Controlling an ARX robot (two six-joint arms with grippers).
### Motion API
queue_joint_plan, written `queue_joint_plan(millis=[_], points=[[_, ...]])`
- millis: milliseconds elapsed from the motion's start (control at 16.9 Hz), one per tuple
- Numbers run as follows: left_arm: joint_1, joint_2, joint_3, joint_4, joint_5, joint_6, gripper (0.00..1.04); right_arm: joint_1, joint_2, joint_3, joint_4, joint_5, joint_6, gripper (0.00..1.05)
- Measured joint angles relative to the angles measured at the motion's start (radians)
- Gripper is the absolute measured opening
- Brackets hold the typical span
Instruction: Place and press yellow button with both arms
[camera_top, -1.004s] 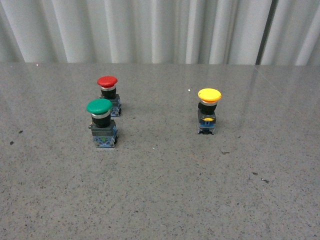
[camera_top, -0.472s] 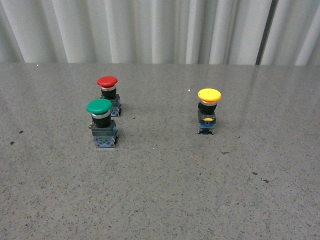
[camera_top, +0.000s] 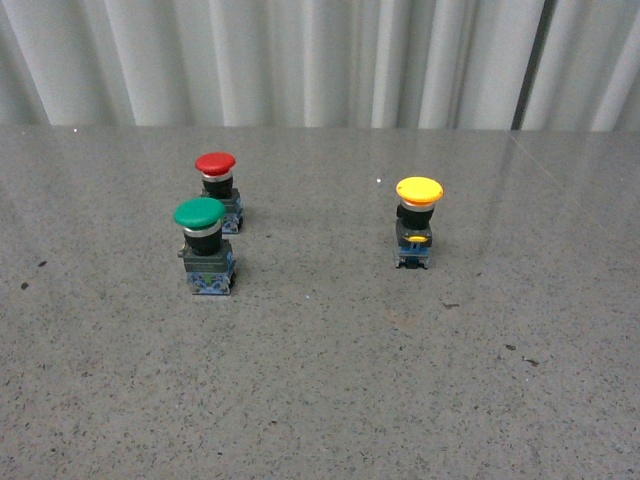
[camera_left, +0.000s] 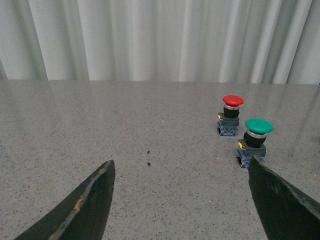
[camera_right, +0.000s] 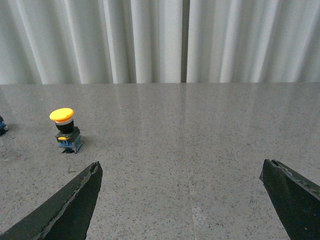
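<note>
The yellow button (camera_top: 418, 220) stands upright on the grey speckled table, right of centre in the front view. It also shows in the right wrist view (camera_right: 65, 129), well ahead of my right gripper (camera_right: 181, 170) and off to one side. The right gripper is open and empty. My left gripper (camera_left: 181, 167) is open and empty, with only bare table between its fingers. Neither arm shows in the front view.
A green-capped button (camera_top: 204, 243) and a red-capped button (camera_top: 218, 188) stand close together at the left of the table (camera_top: 320, 380). Both also show in the left wrist view, green (camera_left: 254, 141) and red (camera_left: 230, 114). A pleated white curtain (camera_top: 300, 60) closes off the back.
</note>
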Motion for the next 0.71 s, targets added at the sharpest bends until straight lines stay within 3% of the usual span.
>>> queue_joint_plan(millis=[118, 177, 236, 295, 472, 708], points=[[0.0, 0.0, 0.0, 0.0, 0.0, 0.001, 1.0, -0.018, 0.007, -0.002, 0.036, -0.053, 0.023, 0.98], [0.0, 0.0, 0.0, 0.001, 0.002, 0.0, 0.97, -0.074, 0.08, 0.0, 0.226, -0.225, 0.098, 0.98], [0.0, 0.0, 0.0, 0.0, -0.002, 0.0, 0.98, -0.049, 0.233, 0.015, 0.388, -0.328, 0.158, 0.98], [0.0, 0.0, 0.0, 0.0, 0.0, 0.0, 0.98, 0.01, 0.402, 0.05, 0.524, -0.346, 0.169, 0.98], [0.0, 0.0, 0.0, 0.0, 0.001, 0.0, 0.98, 0.166, 0.849, 0.269, 0.853, -0.25, 0.144, 0.98], [0.0, 0.0, 0.0, 0.0, 0.0, 0.0, 0.98, 0.358, 1.361, 0.563, 0.831, -0.127, 0.087, 0.98]])
